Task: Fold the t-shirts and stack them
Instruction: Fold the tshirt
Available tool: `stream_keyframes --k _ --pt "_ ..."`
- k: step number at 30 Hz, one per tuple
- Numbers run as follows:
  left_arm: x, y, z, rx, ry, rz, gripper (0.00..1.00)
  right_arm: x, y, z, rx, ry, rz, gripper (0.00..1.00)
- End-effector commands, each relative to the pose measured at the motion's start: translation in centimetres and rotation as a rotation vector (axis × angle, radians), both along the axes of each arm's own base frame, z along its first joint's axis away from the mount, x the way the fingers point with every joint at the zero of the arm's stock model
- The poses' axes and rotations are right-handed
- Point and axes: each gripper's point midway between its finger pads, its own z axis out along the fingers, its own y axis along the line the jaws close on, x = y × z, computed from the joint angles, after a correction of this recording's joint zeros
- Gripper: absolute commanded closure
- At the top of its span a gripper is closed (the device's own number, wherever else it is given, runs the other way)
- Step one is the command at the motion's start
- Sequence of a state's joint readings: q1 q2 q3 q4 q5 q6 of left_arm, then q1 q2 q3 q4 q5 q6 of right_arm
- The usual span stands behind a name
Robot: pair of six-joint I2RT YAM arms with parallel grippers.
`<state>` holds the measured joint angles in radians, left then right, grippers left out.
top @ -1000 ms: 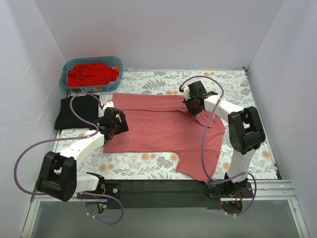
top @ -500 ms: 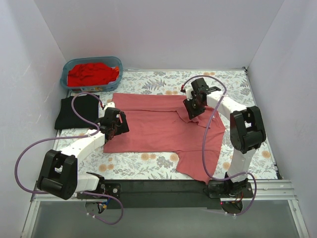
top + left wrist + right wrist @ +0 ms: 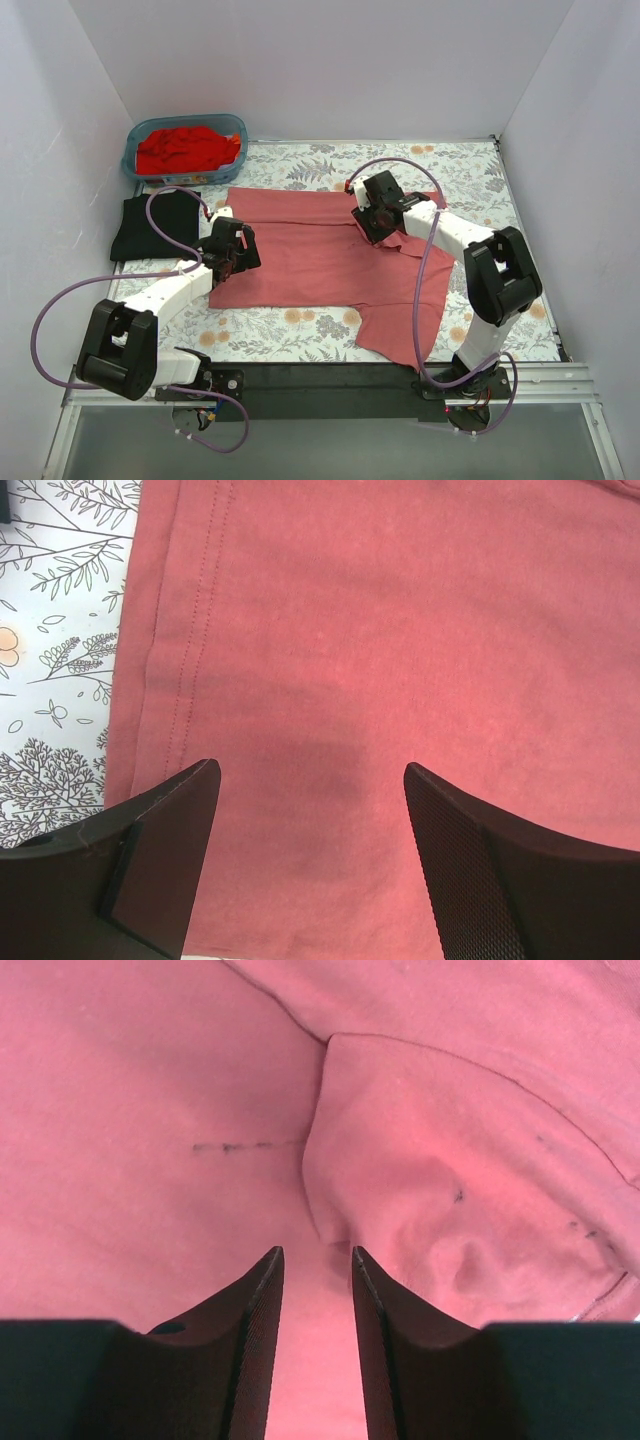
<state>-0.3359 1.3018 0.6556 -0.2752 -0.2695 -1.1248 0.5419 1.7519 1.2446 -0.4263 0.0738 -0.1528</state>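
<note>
The pink shirt [image 3: 310, 262] is lying spread across the middle of the desk [image 3: 290, 335], its right sleeve trailing toward the near edge. A black shirt [image 3: 150, 226] is sitting folded at the left, and red shirts [image 3: 188, 148] are waiting in the basket [image 3: 244, 135] at the far corner. The left pincer [image 3: 310, 775] is hovering wide open over the pink shirt's stitched left hem, gripping nothing. The right pincer [image 3: 317, 1252] is hanging over a rumpled fold near the collar, jaws narrowly parted with no cloth between them. The cloth is looking light, limp and likely to sag or bunch. It is probably best pinched at a hem or seam, both layers together, then dragged low.
</note>
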Motion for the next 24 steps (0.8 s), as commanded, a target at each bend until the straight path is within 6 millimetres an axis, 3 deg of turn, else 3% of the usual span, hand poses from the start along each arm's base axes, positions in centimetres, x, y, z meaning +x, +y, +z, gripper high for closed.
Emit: stream_keyframes --k 1,14,24 --pt "0.9 -0.2 1.0 -0.001 -0.037 -0.004 0.27 1.2 0.2 -0.7 0.006 -0.032 -0.025 0.61" --pt "0.8 -0.3 0.9 0.001 -0.034 -0.008 0.27 1.0 0.3 -4.2 -0.026 0.033 -0.012 0.69" --pt "0.7 -0.3 0.8 0.002 -0.031 -0.008 0.27 0.9 -0.5 -5.5 -0.042 0.038 -0.031 0.71"
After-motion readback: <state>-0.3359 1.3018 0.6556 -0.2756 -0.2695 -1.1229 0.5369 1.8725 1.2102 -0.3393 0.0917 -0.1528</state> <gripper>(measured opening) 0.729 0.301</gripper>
